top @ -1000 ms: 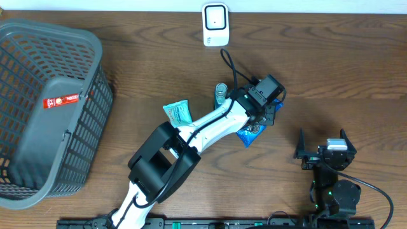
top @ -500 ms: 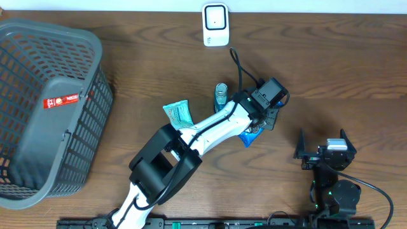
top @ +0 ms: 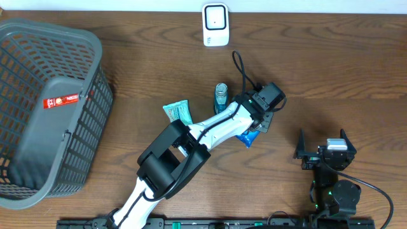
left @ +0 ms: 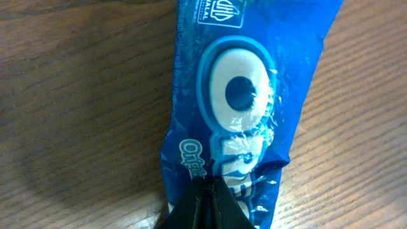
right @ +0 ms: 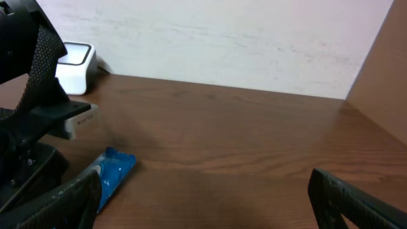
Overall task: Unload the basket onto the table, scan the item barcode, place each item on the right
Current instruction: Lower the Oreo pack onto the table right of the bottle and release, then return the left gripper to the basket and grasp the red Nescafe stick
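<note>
Diagonally outstretched, the left gripper points down, shut just above the blue wrapper.

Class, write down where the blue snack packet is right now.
Overhead view, table centre: the blue snack packet lies beneath the left hand, not held, just beside the small bottle.

basket: grey, far left | teal packet: flat on table | bottle: near packet
</note>
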Robot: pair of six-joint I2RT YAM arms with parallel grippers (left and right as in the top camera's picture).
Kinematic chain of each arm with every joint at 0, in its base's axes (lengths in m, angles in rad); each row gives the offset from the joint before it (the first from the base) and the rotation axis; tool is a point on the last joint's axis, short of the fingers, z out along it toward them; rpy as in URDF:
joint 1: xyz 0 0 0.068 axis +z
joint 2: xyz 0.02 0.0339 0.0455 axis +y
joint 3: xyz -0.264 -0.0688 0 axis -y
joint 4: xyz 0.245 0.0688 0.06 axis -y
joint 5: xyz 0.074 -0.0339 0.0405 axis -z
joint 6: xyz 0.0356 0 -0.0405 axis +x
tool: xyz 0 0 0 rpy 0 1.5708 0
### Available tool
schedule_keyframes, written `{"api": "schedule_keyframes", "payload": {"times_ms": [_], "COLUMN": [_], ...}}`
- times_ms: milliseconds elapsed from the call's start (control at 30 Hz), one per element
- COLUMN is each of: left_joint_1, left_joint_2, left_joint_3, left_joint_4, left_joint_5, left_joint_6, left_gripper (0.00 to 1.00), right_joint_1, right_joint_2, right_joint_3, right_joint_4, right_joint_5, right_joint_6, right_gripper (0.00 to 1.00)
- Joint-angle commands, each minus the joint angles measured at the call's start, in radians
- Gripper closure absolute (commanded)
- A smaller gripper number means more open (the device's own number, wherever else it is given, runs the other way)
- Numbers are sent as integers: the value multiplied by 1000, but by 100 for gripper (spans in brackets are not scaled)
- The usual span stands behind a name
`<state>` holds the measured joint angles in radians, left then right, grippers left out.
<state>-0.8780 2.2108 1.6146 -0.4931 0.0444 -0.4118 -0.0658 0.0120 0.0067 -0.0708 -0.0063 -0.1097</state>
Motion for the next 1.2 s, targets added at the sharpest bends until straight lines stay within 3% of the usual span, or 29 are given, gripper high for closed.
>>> {"api": "schedule_keyframes", "payload": {"times_ms": [0, 67, 167, 233, 267, 300, 500, 667, 867, 1033, 1167], "left_joint_1": [2, 2, 2, 2, 2, 2, 31, 179, 536, 914, 1136], "left_joint_2": [-18, -65, -162, -231, -267, -303, -516, -723, -913, -929, -887], "left_joint_3": [13, 32, 85, 118, 134, 148, 187, 198, 198, 187, 150], "left_joint_4": [-26, -47, -89, -101, -106, -114, -172, -286, -435, -579, -654], "left_joint_5": [-27, -56, -90, -90, -90, -89, -90, -90, -92, -91, -90], "left_joint_6": [89, 105, 140, 177, 199, 224, 315, 325, 301, 116, -48], "left_gripper": [93, 91, 50, 14, 4, 1, 2, 2, 2, 2, 2], "right_joint_1": [7, 7, 7, 7, 7, 7, 7, 7, 7, 7, 7], "right_joint_2": [-6, -6, -6, -6, -6, -6, -6, -6, -6, -6, -6], "right_joint_3": [-1, -1, -1, -1, -1, -1, -1, -1, -1, -1, -1], "right_joint_4": [-5, -5, -5, -5, -5, -5, -5, -5, -5, -5, -5], "right_joint_5": [3, 3, 3, 3, 4, 3, 4, 3, 3, 3, 3], "right_joint_6": [11, 11, 11, 11, 11, 11, 11, 11, 11, 11, 11], "right_gripper": [1, 1, 1, 1, 1, 1, 1, 1, 1, 1, 1]}}
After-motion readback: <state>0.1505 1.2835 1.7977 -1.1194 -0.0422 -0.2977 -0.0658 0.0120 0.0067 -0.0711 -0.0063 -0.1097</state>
